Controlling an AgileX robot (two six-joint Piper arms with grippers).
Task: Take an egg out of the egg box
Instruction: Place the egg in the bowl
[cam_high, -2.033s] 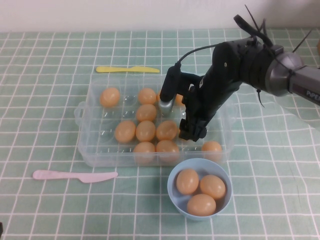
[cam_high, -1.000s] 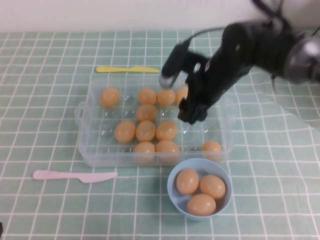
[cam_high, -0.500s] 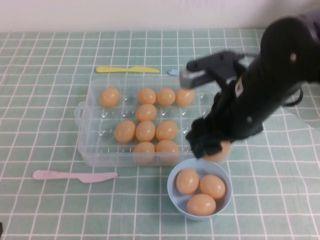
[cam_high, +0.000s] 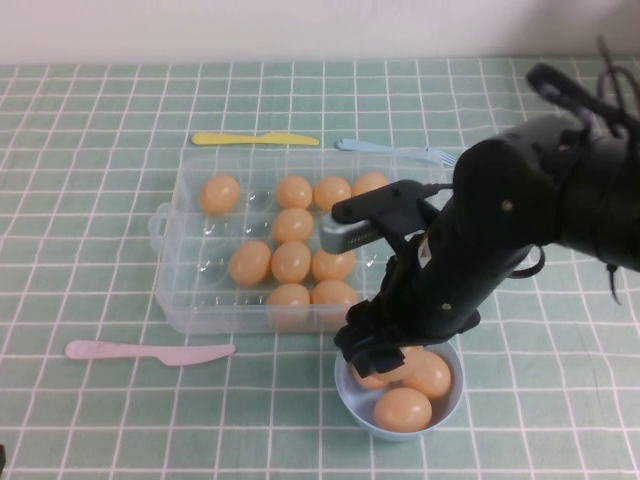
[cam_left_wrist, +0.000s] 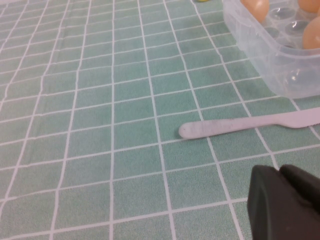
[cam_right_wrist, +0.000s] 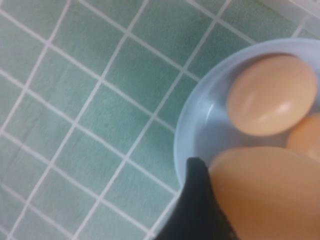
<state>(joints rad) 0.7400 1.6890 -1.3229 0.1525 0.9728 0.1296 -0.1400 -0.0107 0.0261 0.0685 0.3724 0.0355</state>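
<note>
Green checked cloth covers the worktop (cam_high: 100, 420). On it the right pincer (cam_high: 372, 352) hangs over the near-left rim of the blue bowl (cam_high: 452, 405), clamped on an egg (cam_right_wrist: 270, 192) just above the eggs lying inside. Just beyond the bowl sits the egg box (cam_high: 185, 300), holding more eggs. Low beside a pale knife (cam_left_wrist: 240, 125), the left pincer (cam_left_wrist: 285, 202) shows only one dark corner; its opening cannot be told.
</note>
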